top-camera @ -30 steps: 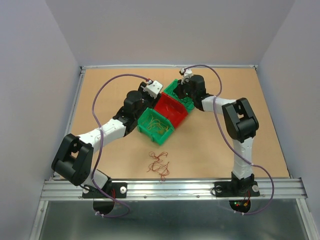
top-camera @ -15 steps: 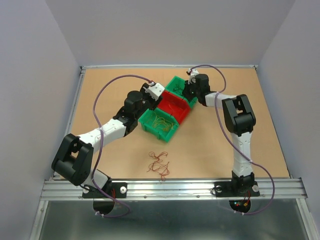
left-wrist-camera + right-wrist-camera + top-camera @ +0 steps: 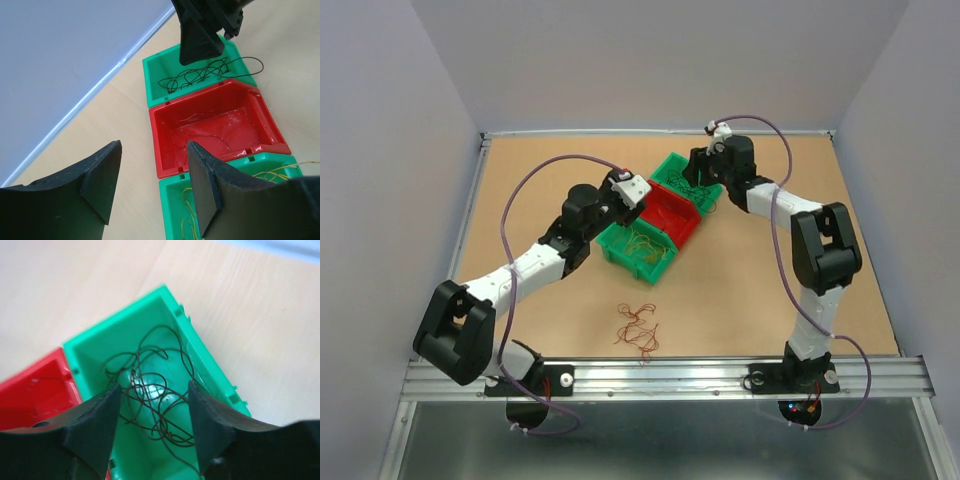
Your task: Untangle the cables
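Dark cable (image 3: pixel 145 390) lies coiled in the far green bin (image 3: pixel 197 357). The right gripper (image 3: pixel 152 402) is spread wide astride it, gripping nothing, though whether its fingers brush the strands is unclear. The left gripper (image 3: pixel 152 172), equally spread and empty, hovers beside the red bin (image 3: pixel 165 145); red-brown cables (image 3: pixel 640 328) lie on the near table (image 3: pixel 770 290).

Reaches forward and inward with the left arm (image 3: pixel 535 262), shoulder block low at the near left, forearm slanting up toward the middle. Carries the left gripper (image 3: pixel 640 200) tilted downward, jaws wide apart, both dark fingers (image 3: pixel 100 180) in the left wrist view with open space between them. Rises with the right arm (image 3: pixel 820 250) from its base, folds at the black elbow, then runs leftward and away. Points the right gripper (image 3: pixel 692 178) slightly down, jaws parted, wedge-shaped pads (image 3: pixel 95 425) well separated. Grippers near each other, not touching, the right beyond the left.
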Robot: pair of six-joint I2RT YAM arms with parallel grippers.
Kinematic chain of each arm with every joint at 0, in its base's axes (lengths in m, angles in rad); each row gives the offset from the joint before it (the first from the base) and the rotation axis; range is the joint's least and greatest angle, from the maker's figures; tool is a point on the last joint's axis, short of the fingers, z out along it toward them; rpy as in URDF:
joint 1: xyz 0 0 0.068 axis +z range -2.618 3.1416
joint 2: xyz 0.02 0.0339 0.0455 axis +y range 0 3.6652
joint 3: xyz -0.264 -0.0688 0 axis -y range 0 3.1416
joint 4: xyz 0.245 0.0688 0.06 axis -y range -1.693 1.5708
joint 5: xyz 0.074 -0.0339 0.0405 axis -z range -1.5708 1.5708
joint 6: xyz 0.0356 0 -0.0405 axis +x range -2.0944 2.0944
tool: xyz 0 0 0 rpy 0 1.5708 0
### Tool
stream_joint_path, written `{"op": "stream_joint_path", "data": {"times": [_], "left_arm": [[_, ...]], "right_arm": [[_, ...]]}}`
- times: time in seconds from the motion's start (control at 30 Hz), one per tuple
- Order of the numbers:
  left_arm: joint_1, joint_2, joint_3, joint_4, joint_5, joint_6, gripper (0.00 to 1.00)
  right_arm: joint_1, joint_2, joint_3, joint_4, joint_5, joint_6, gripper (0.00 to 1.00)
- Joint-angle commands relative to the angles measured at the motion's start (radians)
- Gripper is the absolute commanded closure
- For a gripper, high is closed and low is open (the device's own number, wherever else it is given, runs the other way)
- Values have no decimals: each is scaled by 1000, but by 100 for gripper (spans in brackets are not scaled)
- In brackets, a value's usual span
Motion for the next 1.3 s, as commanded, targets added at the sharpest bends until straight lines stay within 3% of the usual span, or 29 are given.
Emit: {"op": "stream_joint_path", "data": {"times": [0.0, 0.07, 0.17, 0.23, 0.3, 0.37, 0.53, 0.6, 0.77, 0.87, 1.13, 1.2, 1.23, 1.27], "left_arm": [[-6, -68, -10, 25, 76, 36, 34], [-6, -85, -17, 11, 108, 59, 34], [-19, -98, -9, -55, 206, 115, 32], [-53, -92, 23, -188, 304, 180, 32], [-96, -91, 34, -387, 463, 351, 32], [-146, -102, 16, -492, 516, 524, 29], [-255, -111, -4, -725, 454, 677, 28], [-289, -108, 11, -854, 461, 735, 16], [-367, -98, -35, -924, 426, 754, 14], [-420, -53, -43, -937, 371, 734, 16], [-447, 25, 14, -1103, 421, 793, 18], [-461, 54, 14, -1072, 383, 760, 23], [-466, 98, 19, -1068, 368, 748, 34], [-469, 126, 28, -1065, 353, 738, 34]], "right_arm": [[3, -151, -126, 131, 39, 1, 35], [3, -216, -173, 165, 48, 1, 25], [3, -275, -235, 152, 56, 1, 22], [3, -311, -276, 136, 68, 6, 22], [3, -366, -322, 127, 103, 24, 22], [3, -407, -353, 126, 128, 37, 21], [3, -541, -426, 115, 180, 67, 21], [3, -568, -449, 99, 182, 72, 20], [3, -653, -495, 87, 195, 78, 19], [3, -684, -511, 87, 202, 81, 17], [3, -676, -512, 87, 208, 81, 17], [3, -681, -512, 89, 206, 81, 17], [3, -685, -515, 89, 206, 81, 17], [3, -690, -516, 89, 206, 81, 17]]}}
